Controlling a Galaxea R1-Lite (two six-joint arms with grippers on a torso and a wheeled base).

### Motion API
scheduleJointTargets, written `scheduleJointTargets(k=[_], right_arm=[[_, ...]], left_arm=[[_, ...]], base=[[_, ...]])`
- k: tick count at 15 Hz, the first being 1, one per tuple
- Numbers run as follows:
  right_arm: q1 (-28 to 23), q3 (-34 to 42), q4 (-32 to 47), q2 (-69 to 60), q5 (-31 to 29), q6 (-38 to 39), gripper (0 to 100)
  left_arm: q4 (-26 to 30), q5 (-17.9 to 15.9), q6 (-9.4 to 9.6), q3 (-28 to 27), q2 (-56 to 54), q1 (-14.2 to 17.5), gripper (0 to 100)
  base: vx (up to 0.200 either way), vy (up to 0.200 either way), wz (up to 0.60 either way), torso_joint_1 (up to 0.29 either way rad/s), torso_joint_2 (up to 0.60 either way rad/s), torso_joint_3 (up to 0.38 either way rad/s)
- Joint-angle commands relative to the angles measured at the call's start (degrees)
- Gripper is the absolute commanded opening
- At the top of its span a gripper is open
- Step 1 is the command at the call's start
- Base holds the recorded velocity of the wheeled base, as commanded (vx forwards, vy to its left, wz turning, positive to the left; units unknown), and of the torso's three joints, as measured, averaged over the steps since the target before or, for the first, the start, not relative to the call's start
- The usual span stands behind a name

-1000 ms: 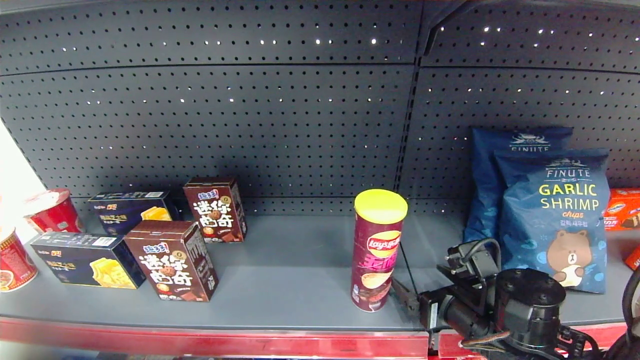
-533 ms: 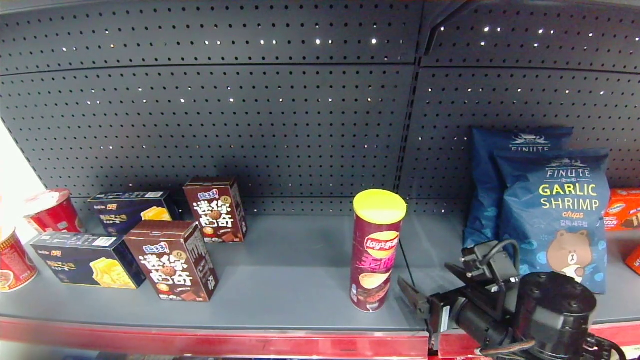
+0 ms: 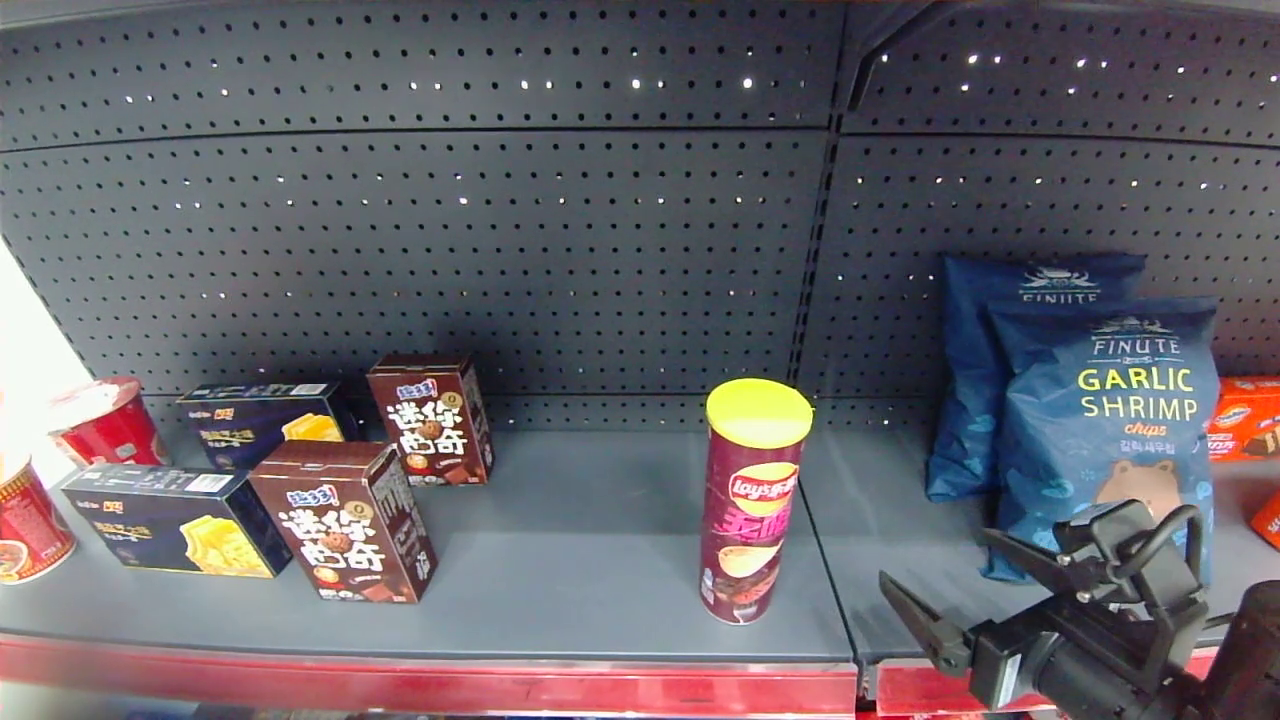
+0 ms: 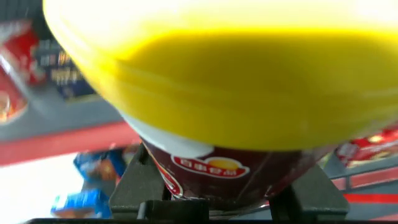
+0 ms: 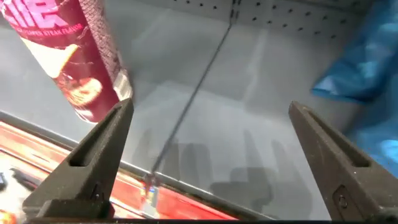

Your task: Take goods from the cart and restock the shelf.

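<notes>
A purple chips can (image 3: pixel 755 500) with a yellow lid stands upright on the grey shelf (image 3: pixel 580 560), near its front edge. My right gripper (image 3: pixel 965 585) hangs open to the can's right, apart from it, over the shelf's red front lip. The right wrist view has the same can (image 5: pixel 74 62) beyond one finger, with bare shelf (image 5: pixel 224 118) between the open right gripper (image 5: pixel 214 155) fingers. My left gripper (image 4: pixel 227 196) is shut on a red can with a yellow lid (image 4: pixel 236 74).
Brown and dark blue snack boxes (image 3: pixel 345 520) and red cups (image 3: pixel 105 420) sit on the shelf's left part. Blue garlic shrimp chip bags (image 3: pixel 1100 420) lean against the pegboard on the right, with orange boxes (image 3: pixel 1245 415) beyond. Bare shelf lies between the boxes and the can.
My right gripper has drawn back from the purple can, moving right and toward the shelf's front. The can stays standing where it was.
</notes>
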Motion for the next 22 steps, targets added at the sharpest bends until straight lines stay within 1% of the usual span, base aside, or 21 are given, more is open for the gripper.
scheduleJointTargets(k=[1, 2, 3, 4, 5, 6, 7, 8, 9, 10, 11, 12, 13, 14, 15, 17, 18, 19, 20, 21, 22], right_arm=[[0.4, 0.3, 0.0, -1.9, 0.1, -1.9, 100], [1.2, -0.1, 0.3, -1.7, 0.1, -3.1, 100], [1.8, -0.6, 1.0, -1.9, 0.1, -3.3, 100], [1.9, -2.1, 2.9, -3.2, 0.1, -4.2, 100], [2.0, -2.8, 5.3, -5.0, 0.1, -5.0, 100], [2.2, -3.8, 10.5, -8.4, 0.1, -5.3, 100], [2.4, -4.6, 13.5, -10.4, 0.2, -5.2, 100], [2.2, -4.8, 14.1, -10.9, 0.2, -4.8, 100], [2.2, -5.0, 14.1, -11.5, 0.2, -4.8, 100], [2.3, -5.0, 14.1, -11.6, 0.2, -4.8, 100], [2.7, -5.8, 15.2, -12.9, 0.2, -5.0, 100], [4.9, -8.2, 20.7, -15.0, 0.4, -5.0, 100], [5.2, -9.1, 22.4, -15.6, 0.6, -4.8, 100], [5.4, -10.5, 25.0, -16.4, 1.1, -4.5, 100], [5.4, -10.8, 25.1, -16.6, 1.0, -4.2, 100], [5.3, -10.8, 25.1, -16.6, 1.2, -3.7, 100], [5.3, -10.8, 25.5, -16.4, 1.1, -3.1, 100], [5.1, -10.5, 25.5, -16.3, 1.1, -3.1, 100], [4.4, -10.6, 25.4, -16.2, 1.3, -3.0, 100], [3.6, -10.7, 25.2, -16.3, 2.1, -2.1, 100], [2.8, -10.5, 25.3, -16.6, 2.4, -1.4, 100]], left_arm=[[6.5, -7.5, 2.28, -14.5, 10.8, -0.4, 0], [6.4, -9.6, 3.6, -17.0, 14.4, -0.4, 0], [6.4, -10.3, 4.48, -18.5, 16.4, -0.4, 0], [6.4, -11.5, 5.53, -21.7, 20.4, -0.5, 0], [6.3, -13.5, 5.62, -23.5, 22.9, -0.4, 0], [6.3, -16.3, 5.62, -26.0, 26.6, -0.4, 0], [5.6, -17.5, 5.8, -26.9, 29.0, -0.4, 0], [3.6, -17.9, 5.97, -27.6, 31.2, -0.4, 0], [1.7, -18.2, 6.06, -27.7, 34.1, -0.5, 0], [1.4, -18.2, 6.06, -27.8, 34.5, -0.6, 0], [-0.6, -18.4, 5.97, -28.2, 37.5, -1.8, 0], [-3.1, -18.1, 5.89, -28.4, 41.9, -5.7, 0], [-3.5, -18.0, 5.89, -28.4, 43.0, -6.6, 0], [-4.9, -17.9, 5.71, -28.6, 46.1, -8.2, 0], [-6.9, -17.9, 5.45, -29.6, 49.0, -9.1, 0], [-8.6, -17.9, 5.27, -33.1, 54.6, -11.1, 0], [-10.2, -17.6, 4.22, -35.0, 57.9, -12.3, 0], [-12.0, -16.8, 2.72, -36.1, 60.7, -13.6, 0], [-14.6, -16.1, 1.67, -36.5, 63.5, -14.9, 0], [-17.2, -15.4, 1.14, -36.8, 66.0, -16.2, 0], [-19.4, -14.9, 1.05, -37.1, 68.2, -17.3, 0]], base=[[0.0, 0.0, 0.0, 0.0, 0.0, 0.0], [0.0, 0.0, 0.0, 0.0, 0.0, 0.0], [0.0, 0.0, 0.0, 0.0, 0.0, 0.0], [0.0, 0.0, 0.0, 0.0, 0.0, 0.0], [0.0, 0.0, 0.0, 0.0, 0.0, 0.0], [0.0, 0.0, 0.0, 0.0, 0.0, 0.0], [0.0, 0.0, 0.0, 0.0, 0.0, 0.0], [0.0, 0.0, 0.0, 0.0, 0.0, 0.0], [0.0, 0.0, 0.0, 0.0, 0.0, 0.0], [0.0, 0.0, 0.0, 0.0, 0.0, 0.0], [0.0, 0.0, 0.0, 0.0, 0.0, 0.0], [0.0, 0.0, 0.0, 0.0, 0.0, 0.0], [0.0, 0.0, 0.0, 0.0, 0.0, 0.0], [0.0, 0.0, 0.0, 0.0, 0.0, 0.0], [0.0, 0.0, 0.0, 0.0, 0.0, 0.0], [0.0, 0.0, 0.0, 0.0, 0.0, 0.0], [0.0, 0.0, 0.0, 0.0, 0.0, 0.0], [0.0, 0.0, 0.0, 0.0, 0.0, 0.0], [0.0, 0.0, 0.0, 0.0, 0.0, 0.0], [0.0, 0.0, 0.0, 0.0, 0.0, 0.0], [0.0, 0.0, 0.0, 0.0, 0.0, 0.0]])
